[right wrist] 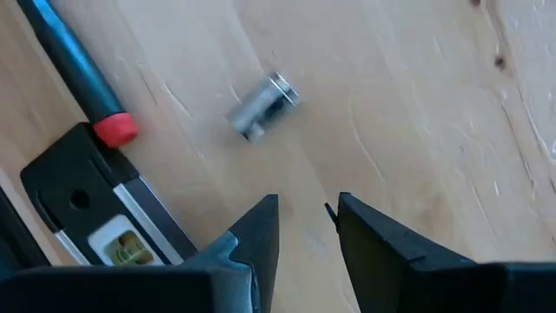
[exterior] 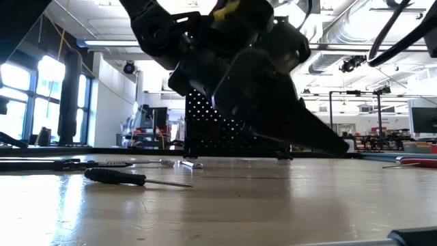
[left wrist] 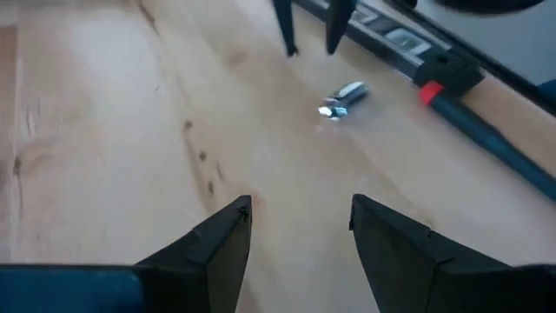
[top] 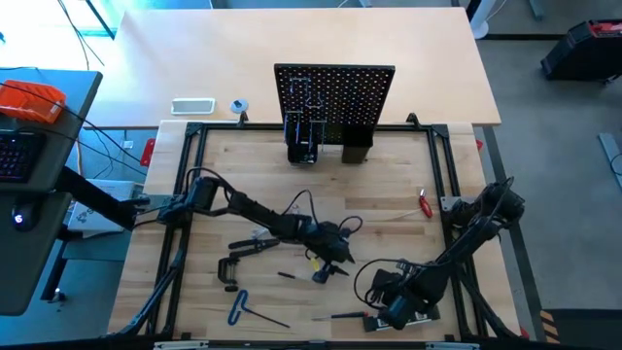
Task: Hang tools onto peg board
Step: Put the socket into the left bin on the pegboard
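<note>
Two open, empty pincers: left pincer (left wrist: 300, 228) and right pincer (right wrist: 306, 219), each near the level (right wrist: 95, 204).

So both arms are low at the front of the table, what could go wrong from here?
1. The left gripper and right gripper, both open and empty, face the same small silver piece; the arms could collide.
2. That piece looks round and lies on its side on bare wood, so closing fingers may roll it away.
3. The level and blue-handled tool lie close by and could get nudged.
</note>
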Controlling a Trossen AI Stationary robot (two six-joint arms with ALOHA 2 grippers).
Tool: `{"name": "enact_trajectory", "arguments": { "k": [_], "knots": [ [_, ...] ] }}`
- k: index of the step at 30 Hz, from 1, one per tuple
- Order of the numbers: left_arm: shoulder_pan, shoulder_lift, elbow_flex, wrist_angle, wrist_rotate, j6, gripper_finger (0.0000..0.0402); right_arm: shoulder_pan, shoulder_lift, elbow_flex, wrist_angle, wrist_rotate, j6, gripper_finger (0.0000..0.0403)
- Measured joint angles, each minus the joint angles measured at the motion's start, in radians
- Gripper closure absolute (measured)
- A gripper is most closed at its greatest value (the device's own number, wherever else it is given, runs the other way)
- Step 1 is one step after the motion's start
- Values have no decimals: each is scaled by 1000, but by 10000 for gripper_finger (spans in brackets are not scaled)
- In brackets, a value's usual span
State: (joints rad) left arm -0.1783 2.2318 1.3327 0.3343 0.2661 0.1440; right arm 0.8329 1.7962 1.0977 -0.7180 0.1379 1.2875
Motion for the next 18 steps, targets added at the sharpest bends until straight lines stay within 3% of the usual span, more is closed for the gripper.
{"name": "enact_trajectory", "arguments": {
  "k": [4, 9, 18],
  "knots": [
    [12, 0, 0, -24, 63, -16, 211, 12, 0, 0, 27, 2, 21, 288],
    [-11, 10, 0, -33, 202, -12, 211, 15, 0, 0, 203, 46, -54, 288],
    [-50, 55, 1, -14, 236, -59, 211, -15, 0, 0, 176, 114, -67, 288]
  ]
}}
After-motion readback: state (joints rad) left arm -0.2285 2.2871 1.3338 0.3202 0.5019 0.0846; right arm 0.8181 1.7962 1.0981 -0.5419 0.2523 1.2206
